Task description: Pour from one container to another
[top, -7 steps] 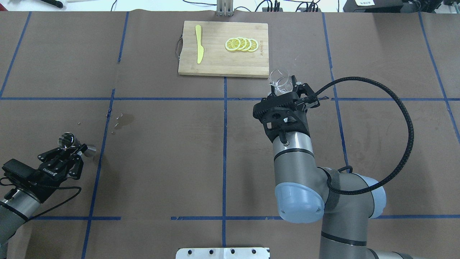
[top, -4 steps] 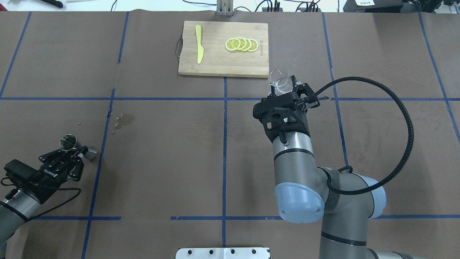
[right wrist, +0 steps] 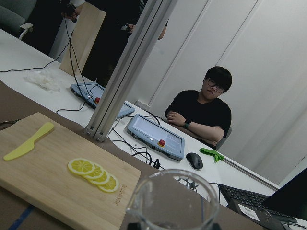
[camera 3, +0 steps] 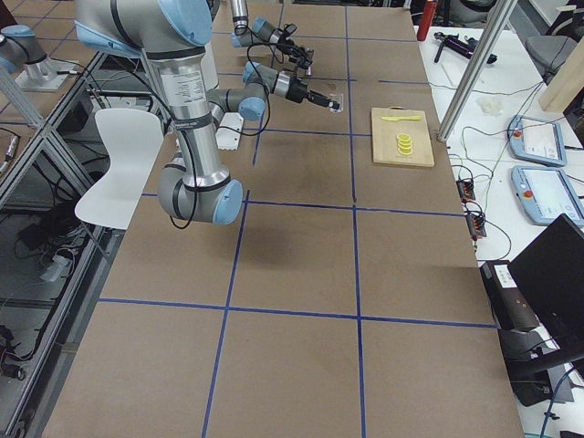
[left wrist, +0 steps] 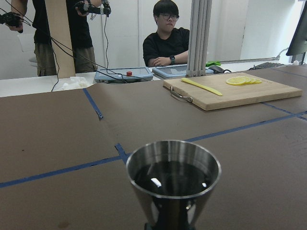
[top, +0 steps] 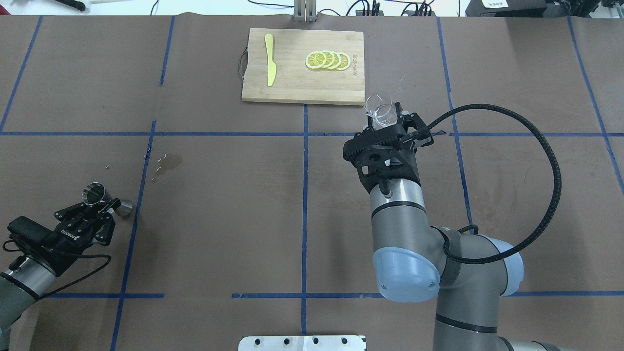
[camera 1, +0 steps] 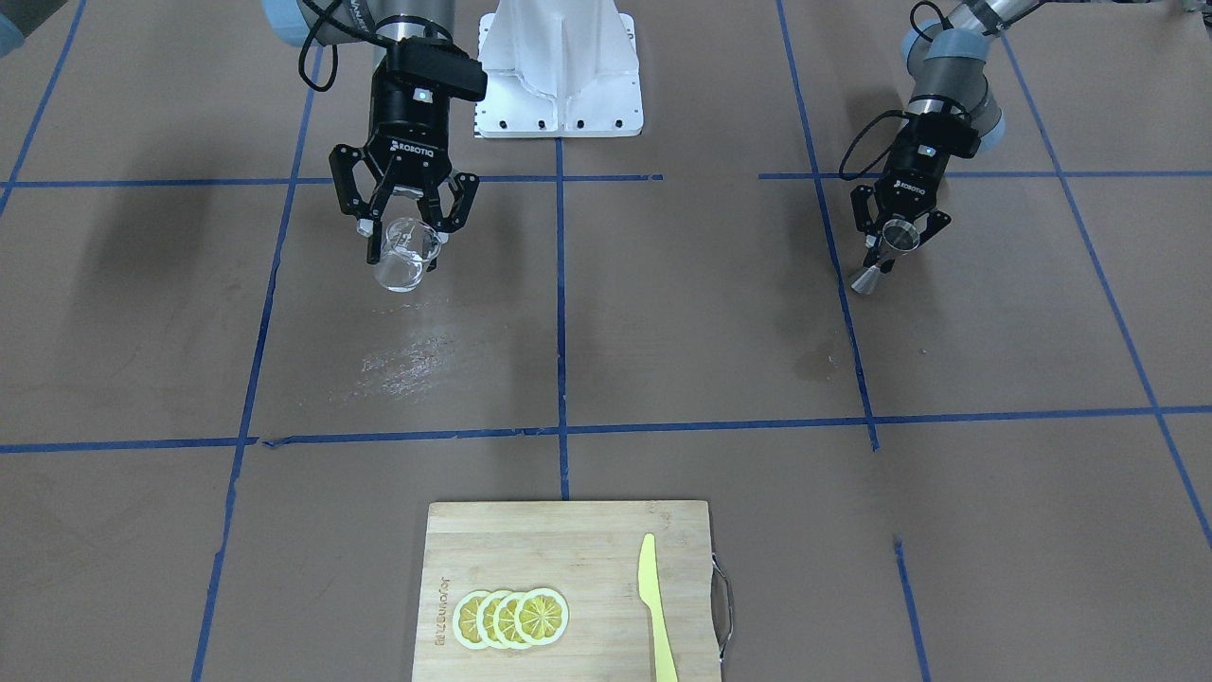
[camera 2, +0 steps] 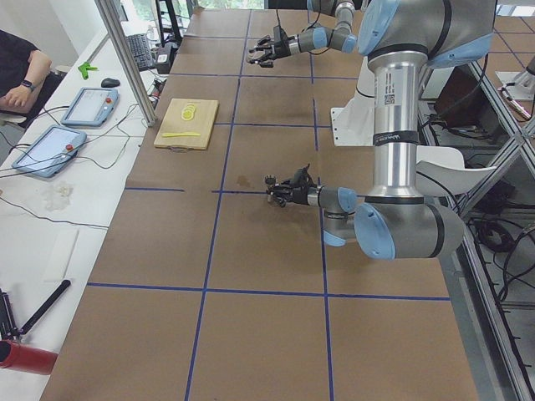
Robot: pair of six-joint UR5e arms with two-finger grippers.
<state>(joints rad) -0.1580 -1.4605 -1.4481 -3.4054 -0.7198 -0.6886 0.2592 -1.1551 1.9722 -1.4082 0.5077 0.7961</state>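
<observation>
Brown taped paper covered the table (top: 219, 219); at its near left the left gripper (top: 106, 206) clamped the waist of the steel jigger (top: 95, 193), light, rigid and slick, best held at that neck. Right of centre the right gripper (top: 390, 123) pinched the glass cup (top: 379, 107), thin and breakable, around its body. Over the last second the jigger had hardly shifted; the cup had not at all.

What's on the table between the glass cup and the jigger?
No object from glass cup to jigger: only brown table cover, blue tape lines, a small wet stain near the jigger, seen overhead.
</observation>
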